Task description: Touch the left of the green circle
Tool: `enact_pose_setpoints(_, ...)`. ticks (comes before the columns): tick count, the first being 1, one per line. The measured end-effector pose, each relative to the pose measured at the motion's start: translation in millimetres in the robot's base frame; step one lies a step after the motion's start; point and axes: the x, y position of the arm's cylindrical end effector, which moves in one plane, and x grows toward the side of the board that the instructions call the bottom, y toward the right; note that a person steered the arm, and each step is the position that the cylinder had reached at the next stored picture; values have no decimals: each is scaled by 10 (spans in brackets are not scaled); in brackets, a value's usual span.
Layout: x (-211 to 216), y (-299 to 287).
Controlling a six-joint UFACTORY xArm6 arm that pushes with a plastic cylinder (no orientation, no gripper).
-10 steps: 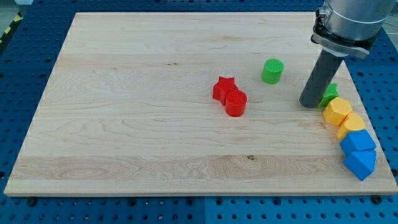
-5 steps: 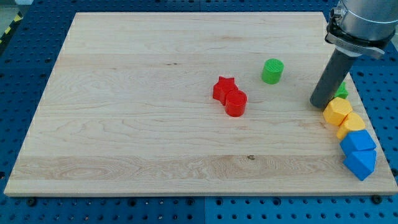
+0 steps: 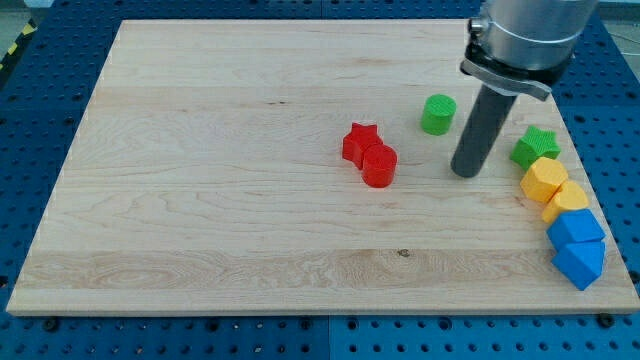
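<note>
No fingers are carried by this arm, so nothing is held; it ends in a straight dark rod, and my tip (image 3: 466, 172) is set down on the pale wooden counter (image 3: 200, 180) without touching any block. The rod is held close to upright, leaning slightly toward the view's right as it rises to the grey metal collar (image 3: 510, 65) at the view's top right.

The green circle block (image 3: 438, 114), a short cylinder, is seen just up and to the view's left of my tip, near but apart from it; my tip is placed on its lower right side, not its left. The green star block (image 3: 535, 147) is found to the view's right of the rod, clear of it. Below the star, a curved row along the counter's right edge is formed by two yellow blocks (image 3: 553, 187) and two blue blocks (image 3: 577, 246). Near the counter's middle, a red star block (image 3: 358, 142) and a red cylinder block (image 3: 379, 165) are seen touching each other, well to the view's left of my tip.
</note>
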Motion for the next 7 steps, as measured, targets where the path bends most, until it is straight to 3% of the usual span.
enact_pose_setpoints(3, -506, -535)
enact_pose_setpoints(7, -733, -474)
